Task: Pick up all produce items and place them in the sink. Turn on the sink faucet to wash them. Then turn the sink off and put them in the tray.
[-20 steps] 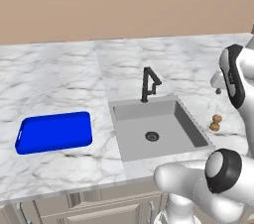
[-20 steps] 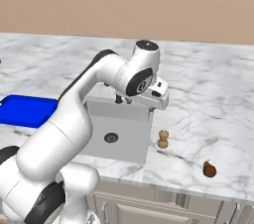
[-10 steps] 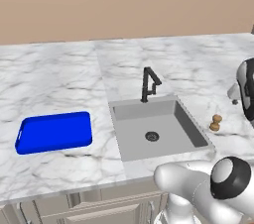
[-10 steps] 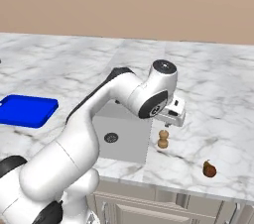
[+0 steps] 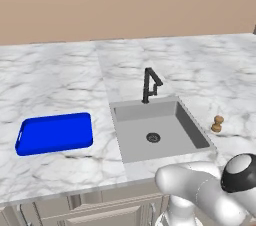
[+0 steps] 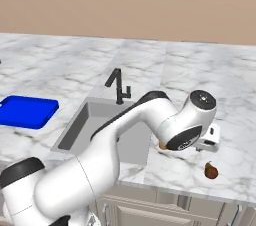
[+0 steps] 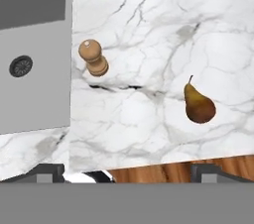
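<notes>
Two loose items on the marble worktop right of the sink: a brown pear with a short stem, and a tan turned wooden piece, shaped like a small grinder. Pear lying on its side near the front edge of the worktop, well right of the basin; same pear noted in the right base view, close to the front edge. Tan piece standing just beside the sink's right rim, apart from the pear; seen also in the left base view.

Sink recessed mid-worktop, grey, with a round dark drain in its floor. Nothing observed lying in the basin. Black faucet upright at the back rim, spout angled toward the basin. No water visible.

Blue tray flat on the worktop left of the sink, near the front edge, apart from the basin. Nothing seen in it.

Claw poised above the front-right part of the worktop, looking down on both items, tips spread fully apart at the bottom of the hand view. Nothing held, nothing touched. Wrist in the right base view above the worktop between sink edge and pear.
</notes>
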